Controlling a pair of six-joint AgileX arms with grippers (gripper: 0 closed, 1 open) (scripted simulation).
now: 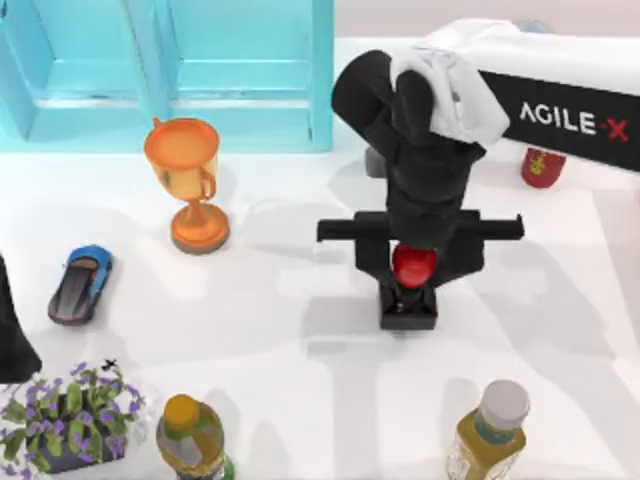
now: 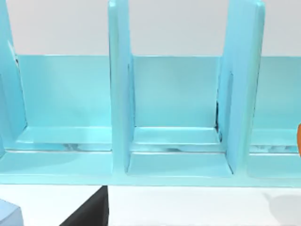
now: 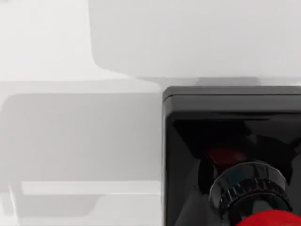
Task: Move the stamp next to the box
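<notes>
Right gripper [image 1: 412, 268] directly over stamp [image 1: 410, 290] at table centre, wrist pointing down; red knob between fingers. Cannot tell whether fingers clamp knob or stand off it. Stamp upright, black base on table, long axis vertical. Box [image 1: 170, 70] lies far up-left from stamp, well apart, trophy [image 1: 188, 180] between. Left arm [image 1: 12, 330] parked at left edge; right arm nearer.

The right AgileX arm, white-sleeved with a black wrist, reaches from the upper right of the top view down to the frame's centre. Its black 2-finger right gripper [image 1: 413, 268] points straight down there. The left arm sits parked at the lower left edge.
</notes>
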